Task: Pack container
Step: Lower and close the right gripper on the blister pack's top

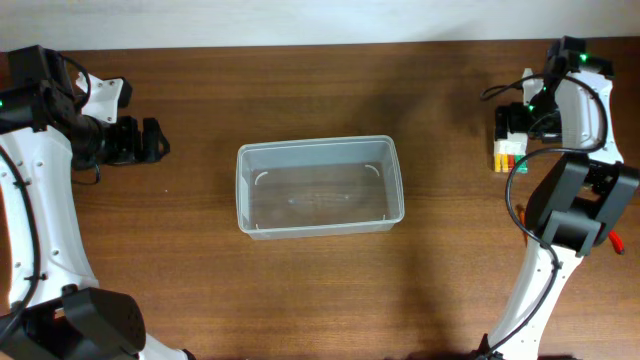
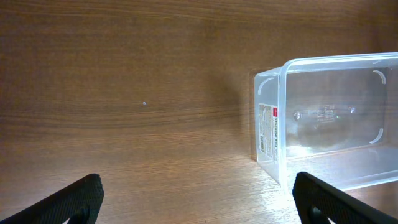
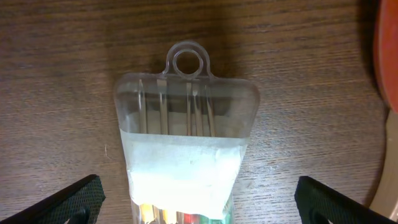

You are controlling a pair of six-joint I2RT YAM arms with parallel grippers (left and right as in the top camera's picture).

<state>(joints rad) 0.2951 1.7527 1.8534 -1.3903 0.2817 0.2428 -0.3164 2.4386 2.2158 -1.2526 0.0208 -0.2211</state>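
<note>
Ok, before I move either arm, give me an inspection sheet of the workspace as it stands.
Surface: brown wooden table, no spills seen.
Job's things: clear container at centre, upright, empty; clear tool pack lying flat at the right, outside it.
Clutter: red-orange object beside the right arm, too cropped to identify.
Grippers: left gripper open over bare wood left of the container; right gripper open, fingers either side of the tool pack, not gripping.
Cables: black cable looping along the right arm.
Surroundings: pale strip beyond the far edge.
</note>
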